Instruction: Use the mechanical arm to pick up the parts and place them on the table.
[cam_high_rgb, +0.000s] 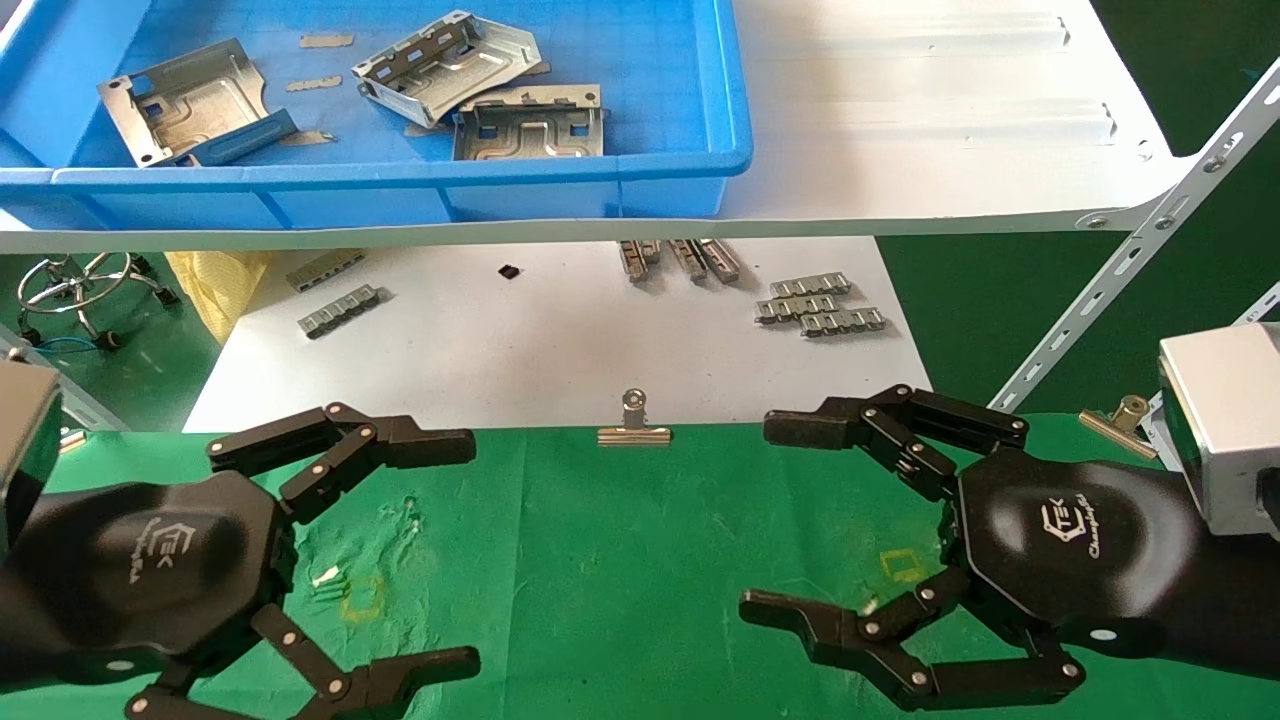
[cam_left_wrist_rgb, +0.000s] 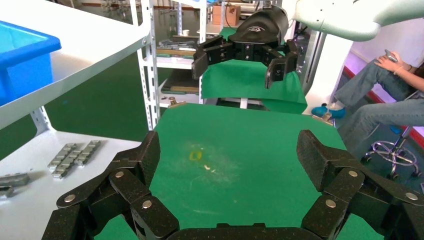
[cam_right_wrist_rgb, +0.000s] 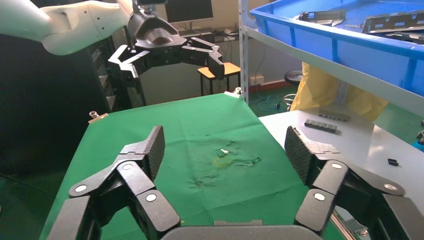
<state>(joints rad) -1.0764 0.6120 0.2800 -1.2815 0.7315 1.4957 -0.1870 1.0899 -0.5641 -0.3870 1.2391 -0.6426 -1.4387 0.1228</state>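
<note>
— Parts (cam_high_rgb: 190, 100) first: where do we have them?

— All up in the blue bin (cam_high_rgb: 735, 120) on the white shelf board (cam_high_rgb: 950, 120), three silvery plates by our count, two of them overlapping near the bin's front wall. None is on the worktop (cam_high_rgb: 620, 560) yet.

— And our pincers?

— Both hover well above the green cloth near its front edge, palms facing each other. The left pincer (cam_high_rgb: 470, 545) has its fingers wide apart and grips nothing; the right pincer (cam_high_rgb: 760, 520) is just as spread and just as bare (each wrist view shows only cloth between the pads).

— So which step are we at?

— The very beginning, we judge: no plate has been reached for. Next, one arm must rise above the shelf edge, clear the bin's front wall and come down over a plate.

— Which one?

— Probably the lone plate toward the bin's left end, since it lies apart from the others; the overlapping pair may drag along together.
</note>
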